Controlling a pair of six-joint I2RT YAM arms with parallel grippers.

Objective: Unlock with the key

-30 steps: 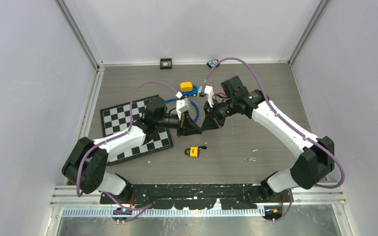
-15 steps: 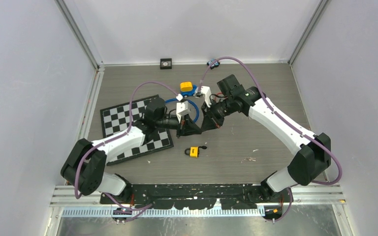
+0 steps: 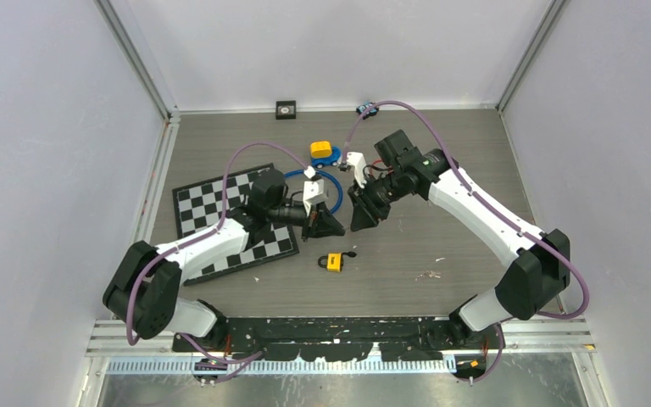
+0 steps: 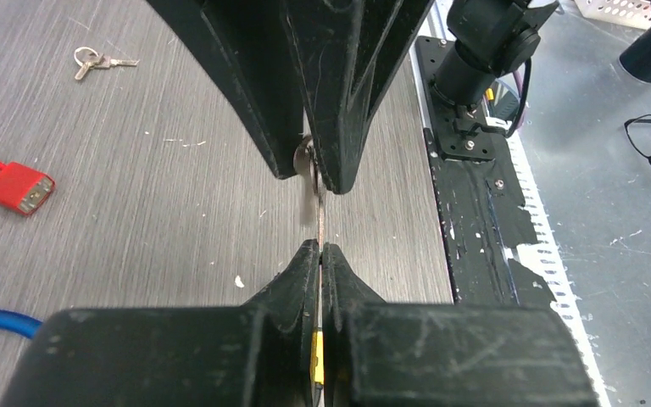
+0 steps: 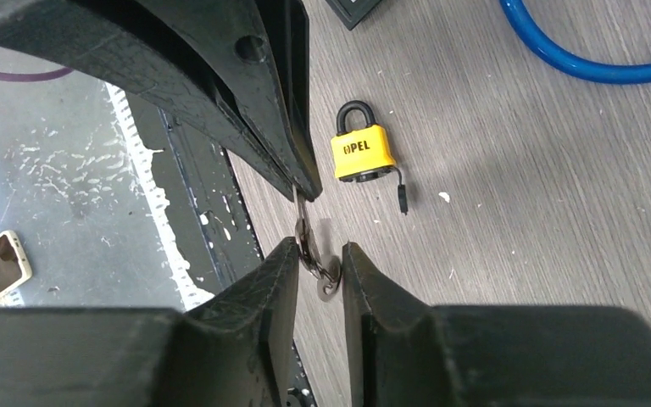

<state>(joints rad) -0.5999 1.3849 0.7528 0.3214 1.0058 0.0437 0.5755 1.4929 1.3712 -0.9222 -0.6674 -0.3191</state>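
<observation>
— Which step is this, out over the bench (image 3: 466,246)?

— A hand-over, I'd judge. The two arms meet nose to nose above the middle of it. The left gripper (image 4: 319,248) is pinched tight on one end of the key (image 4: 319,203). The right gripper (image 5: 318,250) stands a little apart around the other end. The ring sits in that gap without being squeezed, as far as I can tell.

— And the padlock (image 5: 363,153)?

— Yellow, lying flat on the bench, a little nearer the arm bases than the grippers are. Its shackle looks closed and nothing touches it.

— What does the next move call for?

— The right gripper should back straight off so it doesn't drag the ring. Then it can steady the padlock while the left brings the key down. The key may need turning first.

— Why?

— It's hard to make out which end the left holds, because its fingers cover that part. The keyhole is out of sight too, probably on the padlock's bottom face. From above, the key is too small to see.
</observation>
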